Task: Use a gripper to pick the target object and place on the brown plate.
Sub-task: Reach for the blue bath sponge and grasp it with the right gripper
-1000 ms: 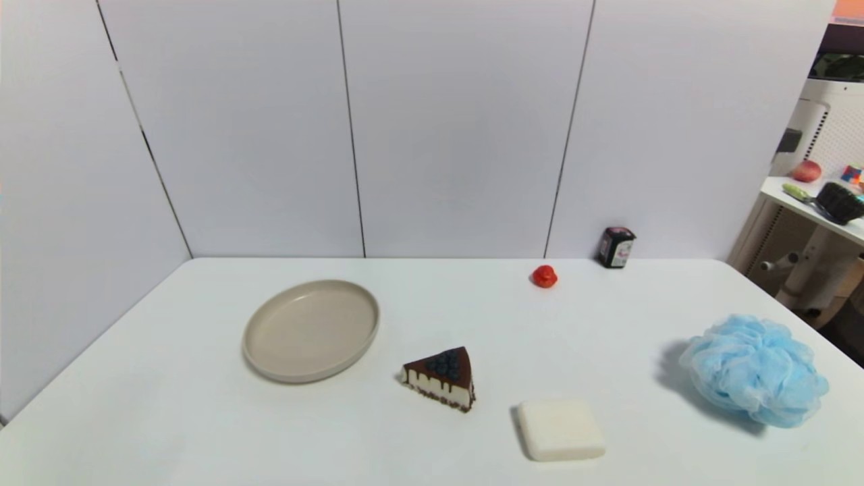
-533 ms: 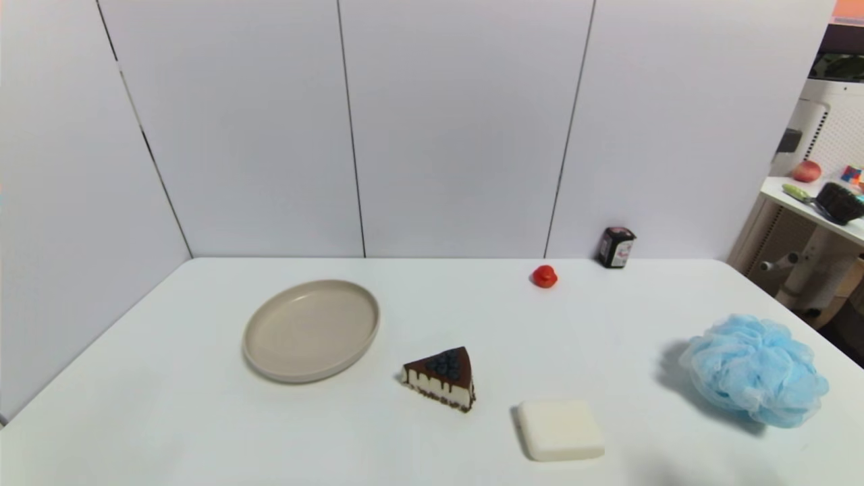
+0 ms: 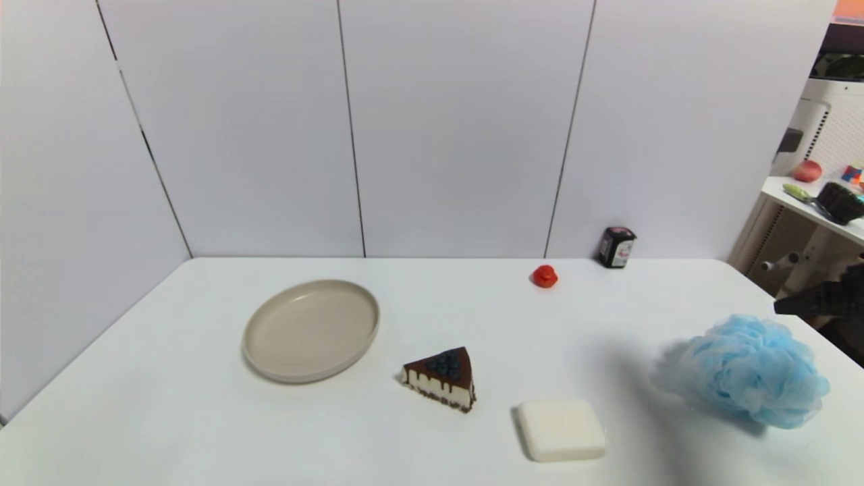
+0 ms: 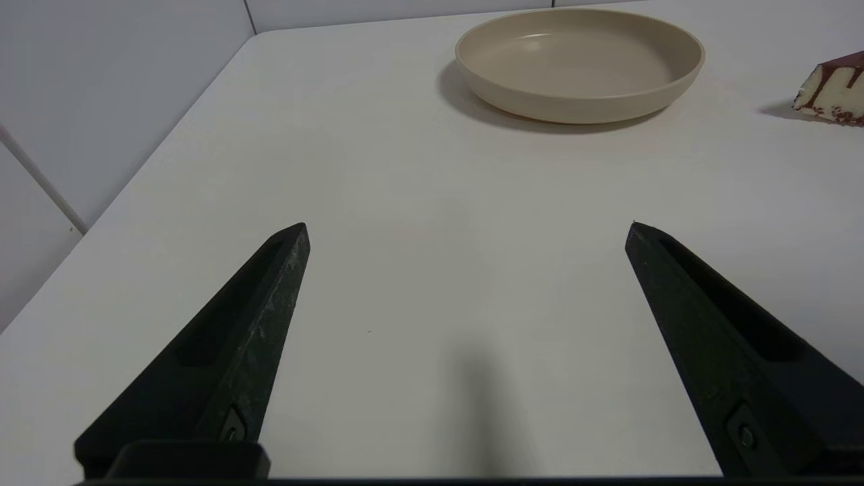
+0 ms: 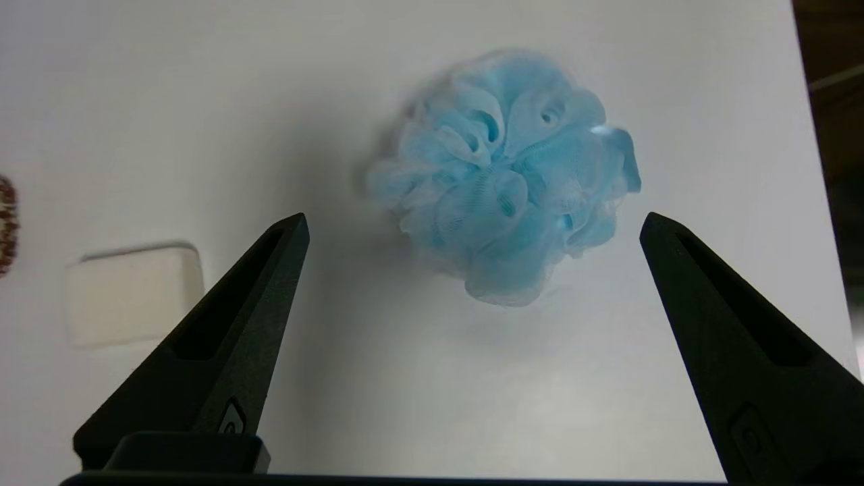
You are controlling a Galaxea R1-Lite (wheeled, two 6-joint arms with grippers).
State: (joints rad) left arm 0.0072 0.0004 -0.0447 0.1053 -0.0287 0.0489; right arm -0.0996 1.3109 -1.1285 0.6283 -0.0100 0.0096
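The light blue mesh pouf (image 3: 754,368) sits on the white table near its right edge. In the right wrist view the pouf (image 5: 506,169) lies below and ahead of my right gripper (image 5: 472,217), which is open and empty and hovers above it. In the head view only a dark part of the right gripper (image 3: 810,302) shows at the right edge, just behind and above the pouf. The beige-tan plate (image 3: 311,330) is empty at the left middle. My left gripper (image 4: 466,226) is open and empty, low over bare table short of the plate (image 4: 579,61).
A chocolate cake slice (image 3: 442,386) lies right of the plate, and a white soap bar (image 3: 560,429) lies between it and the pouf. A small red object (image 3: 544,276) and a dark jar (image 3: 616,247) stand near the back wall. The table's right edge runs just beyond the pouf.
My right gripper has come into the head view at the right edge above the pouf. A shadow has spread over the table left of the pouf. Objects have not moved.
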